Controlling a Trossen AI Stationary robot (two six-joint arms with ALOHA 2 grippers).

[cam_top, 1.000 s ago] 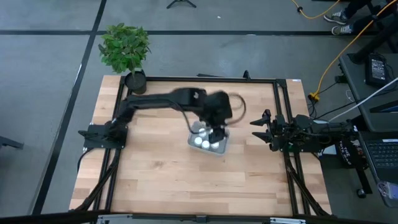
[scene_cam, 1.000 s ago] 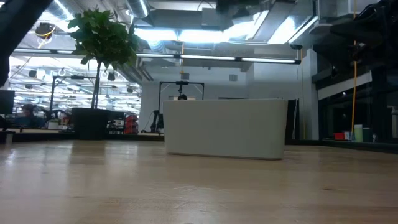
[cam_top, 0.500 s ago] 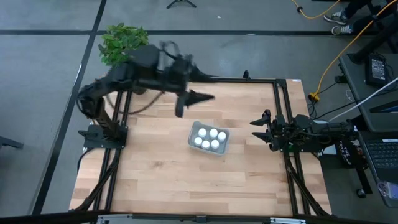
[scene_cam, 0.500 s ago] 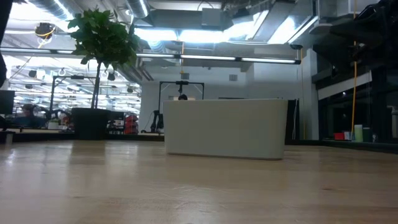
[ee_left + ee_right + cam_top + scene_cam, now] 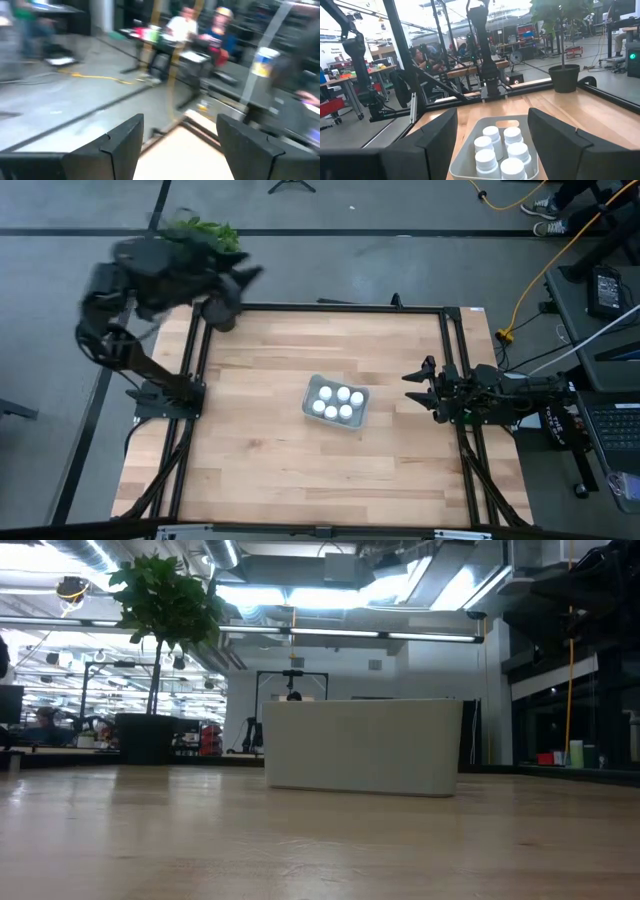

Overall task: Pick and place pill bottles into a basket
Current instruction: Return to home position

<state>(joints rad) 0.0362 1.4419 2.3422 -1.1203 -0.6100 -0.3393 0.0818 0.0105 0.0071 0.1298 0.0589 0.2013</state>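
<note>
The grey-blue basket (image 5: 336,402) stands on the table's middle and holds several white pill bottles (image 5: 338,402), all upright on its floor. They also show in the right wrist view (image 5: 496,150). In the low view the basket's wall (image 5: 362,745) hides the bottles. My left gripper (image 5: 248,276) is raised above the table's far left corner, beside the plant, open and empty (image 5: 180,145). My right gripper (image 5: 415,385) waits at the table's right edge, open and empty (image 5: 492,127), pointing at the basket.
A potted plant (image 5: 200,240) in a black pot (image 5: 145,738) stands at the table's far left corner, close under my left arm. A black frame (image 5: 340,307) runs around the tabletop. People sit at desks beyond the table (image 5: 185,22).
My left gripper has risen from just above the basket and swung fast toward the table's far left corner, tipping up and away. The basket and its bottles have stayed in place and now show uncovered.
</note>
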